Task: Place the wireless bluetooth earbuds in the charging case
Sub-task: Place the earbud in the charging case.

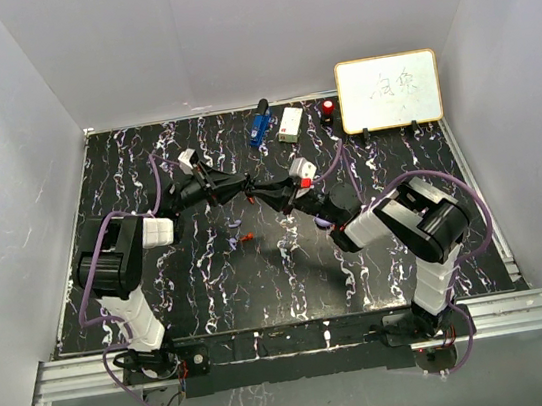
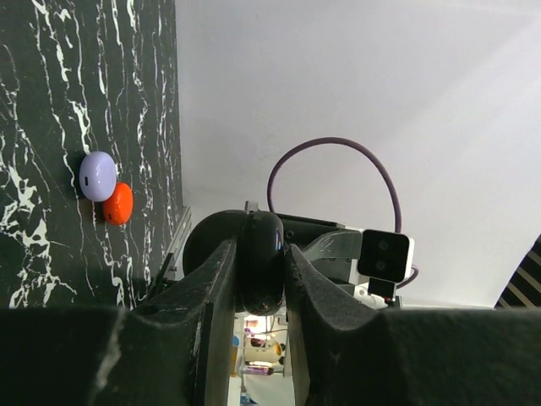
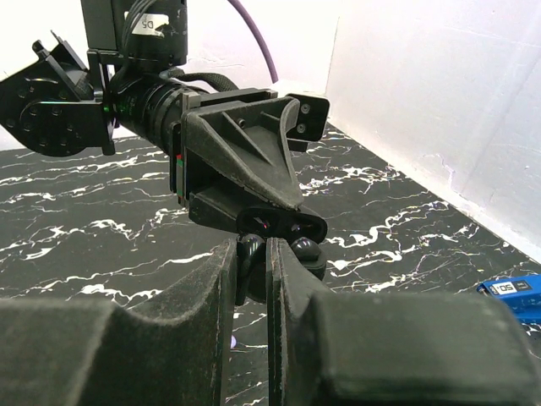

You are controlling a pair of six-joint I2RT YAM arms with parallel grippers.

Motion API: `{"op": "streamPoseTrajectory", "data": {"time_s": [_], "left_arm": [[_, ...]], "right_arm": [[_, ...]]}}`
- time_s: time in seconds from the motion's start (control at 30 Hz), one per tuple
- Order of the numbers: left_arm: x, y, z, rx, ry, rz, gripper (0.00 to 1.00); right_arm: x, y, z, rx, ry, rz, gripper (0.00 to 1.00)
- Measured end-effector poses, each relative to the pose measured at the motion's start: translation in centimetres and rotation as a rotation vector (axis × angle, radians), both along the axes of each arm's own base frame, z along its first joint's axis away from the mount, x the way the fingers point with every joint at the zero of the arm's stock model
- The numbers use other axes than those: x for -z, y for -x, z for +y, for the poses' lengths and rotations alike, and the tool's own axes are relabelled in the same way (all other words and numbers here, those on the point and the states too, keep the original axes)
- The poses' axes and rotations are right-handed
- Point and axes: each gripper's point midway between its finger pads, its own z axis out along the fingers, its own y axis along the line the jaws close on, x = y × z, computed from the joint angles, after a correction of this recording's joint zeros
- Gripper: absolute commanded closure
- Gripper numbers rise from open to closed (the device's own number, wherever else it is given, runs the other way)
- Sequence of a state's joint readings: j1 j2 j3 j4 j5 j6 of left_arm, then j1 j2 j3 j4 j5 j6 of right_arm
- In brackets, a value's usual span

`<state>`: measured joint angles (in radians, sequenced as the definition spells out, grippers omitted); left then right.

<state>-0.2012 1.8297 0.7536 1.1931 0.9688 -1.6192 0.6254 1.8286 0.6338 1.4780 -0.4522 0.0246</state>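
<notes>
Our two arms meet tip to tip above the middle of the counter (image 1: 262,285). Our left tool (image 2: 260,249) is clenched on a glossy black rounded body, which we take to be the charging case (image 2: 262,283), held up off the surface. Our right tool (image 3: 252,250) has its jaws nearly together on something small and dark right against that case. We cannot tell whether that is an earbud or a part of the case.

Two loose earbuds lie touching each other on the counter, a little toward the near edge from the tools: a purple earbud (image 2: 99,175) and a red earbud (image 2: 118,203). We judge them very light, hard and smooth, so they are apt to squirt out of a pinch or roll away. Taking one across the widest part of its rounded body looks safest. The case looks slick too and wants a firm hold on its flanks.
</notes>
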Motion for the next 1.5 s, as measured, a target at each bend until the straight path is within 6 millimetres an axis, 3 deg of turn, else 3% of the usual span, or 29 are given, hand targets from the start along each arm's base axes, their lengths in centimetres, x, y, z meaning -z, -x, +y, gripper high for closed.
{"op": "streamPoseTrajectory", "data": {"time_s": [0.77, 1.5], "left_arm": [[0.7, 0.8, -1.3, 0.027, -0.022, 0.009, 1.0], [0.7, 0.8, -1.4, 0.023, -0.017, 0.018, 1.0]], "right_arm": [[-1.5, -0.6, 0.3, 0.008, -0.004, -0.068, 1.0], [-0.6, -1.0, 0.3, 0.036, 0.07, -0.173, 1.0]]}}
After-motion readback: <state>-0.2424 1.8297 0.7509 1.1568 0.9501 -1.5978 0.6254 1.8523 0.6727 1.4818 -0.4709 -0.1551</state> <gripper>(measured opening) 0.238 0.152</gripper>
